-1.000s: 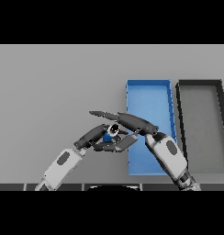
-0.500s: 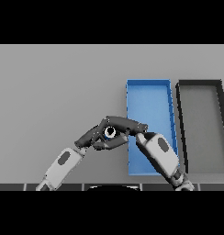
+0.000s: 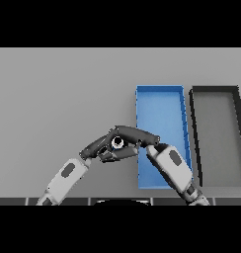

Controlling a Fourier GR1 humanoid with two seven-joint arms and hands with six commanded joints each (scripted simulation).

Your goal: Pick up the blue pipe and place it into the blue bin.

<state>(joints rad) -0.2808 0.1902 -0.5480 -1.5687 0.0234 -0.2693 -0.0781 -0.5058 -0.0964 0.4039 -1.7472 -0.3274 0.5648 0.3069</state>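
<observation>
The blue pipe (image 3: 117, 143) shows end-on as a small pale ring, just left of the blue bin (image 3: 160, 89) and near the middle of its left side. My right hand (image 3: 136, 135) reaches in from the lower right, its fingers curled over the pipe from above and its thumb under it. From the lower left, my left hand (image 3: 97, 147) comes with its fingers stretched straight against the pipe's left side. Most of the pipe's body is hidden between the two hands. My right forearm lies over the bin's front right part.
A black bin (image 3: 214, 89) of about the same size stands right of the blue bin, side by side with it. Both bins hold nothing that I can see. Grey table spreads to the left and behind.
The right hand's fingers, straight and spread a second ago, have curled down round the pipe. Both hands have drawn together slightly to the left, and the pipe now shows less blue.
</observation>
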